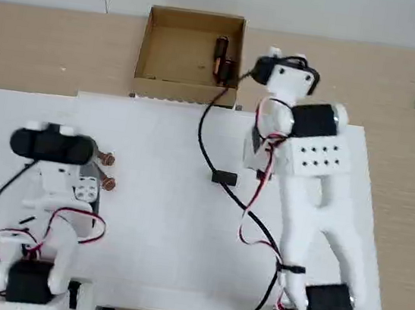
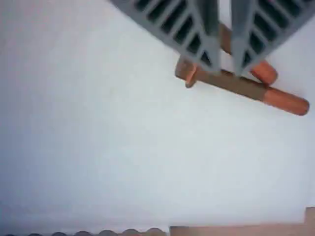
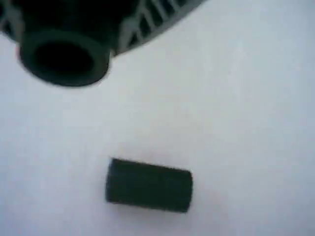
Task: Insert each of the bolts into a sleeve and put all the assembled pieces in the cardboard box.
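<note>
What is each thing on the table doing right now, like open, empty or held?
Brown cardboard box: open on top, two assembled pieces inside.
Dark assembled pieces: lying in the box.
Two copper-coloured metal bolts: bare, lying on the white paper.
Black tube-shaped sleeve on the paper: loose, on its side.
Second black tube-shaped sleeve: hollow end empty, gripped in the right arm's jaws.
</note>
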